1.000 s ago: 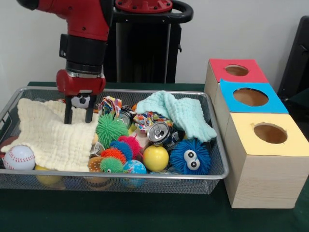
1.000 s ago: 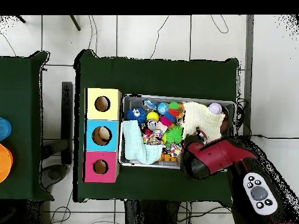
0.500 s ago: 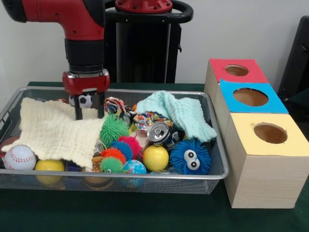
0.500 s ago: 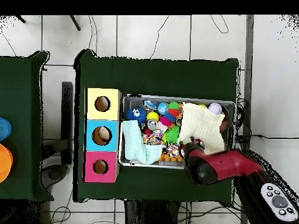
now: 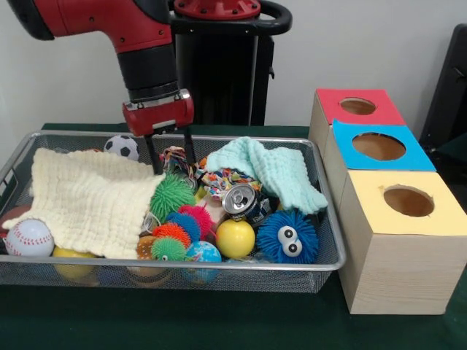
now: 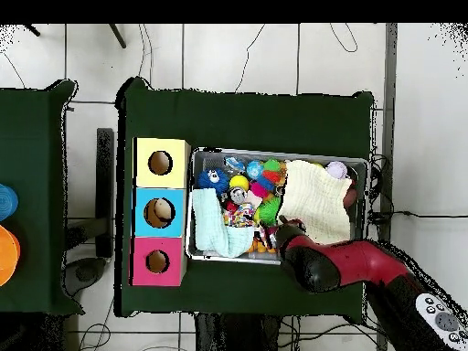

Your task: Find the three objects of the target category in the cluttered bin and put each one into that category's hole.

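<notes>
One mesh bin (image 5: 332, 251), toy-crammed

A desk (image 5: 219, 328) covered in dark green cloth carried a wire mesh bin (image 5: 321, 240) full of toys and cloths. Just beside the bin stood a row of three wooden boxes (image 5: 398, 270) with round holes, topped red, blue and yellow.

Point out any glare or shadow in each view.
Front view: a bright highlight on the crushed can top and the yellow ball; soft shadow under the wire bin. Overhead view: even light, no glare on the green cloth.
</notes>
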{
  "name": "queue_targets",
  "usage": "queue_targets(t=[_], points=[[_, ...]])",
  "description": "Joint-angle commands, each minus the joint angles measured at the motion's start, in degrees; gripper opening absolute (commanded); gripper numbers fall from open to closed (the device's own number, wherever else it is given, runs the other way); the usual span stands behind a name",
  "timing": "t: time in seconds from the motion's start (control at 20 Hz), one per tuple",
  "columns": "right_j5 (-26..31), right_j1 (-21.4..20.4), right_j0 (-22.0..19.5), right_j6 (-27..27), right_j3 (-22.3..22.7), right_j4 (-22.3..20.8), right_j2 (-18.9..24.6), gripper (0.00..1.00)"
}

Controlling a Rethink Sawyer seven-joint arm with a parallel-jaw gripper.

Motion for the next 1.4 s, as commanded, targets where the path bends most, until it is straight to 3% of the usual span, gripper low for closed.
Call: queue_targets(t=[0.05, 0.3, 0.5, 0.7, 0.85, 1.15, 1.4], points=[[1.40, 2.32, 0.62, -1.71, 1.98, 1.86, 8.12, 1.00], [-2.77, 4.02, 2.04, -1.46, -1.27, -2.18, 7.54, 1.00], [-7.11, 1.49, 5.41, 0.59, -3.84, -5.90, 3.89, 1.00], [-7.92, -2.25, 11.08, 3.37, -7.11, -9.23, -3.40, 1.00], [-8.04, -4.99, 17.80, 7.85, -9.99, -11.06, -11.87, 1.00], [-4.65, -7.86, 23.88, 9.13, -11.85, -10.41, -19.56, 1.00], [-5.13, -8.21, 28.68, 9.91, -13.69, -10.53, -25.99, 1.00]])
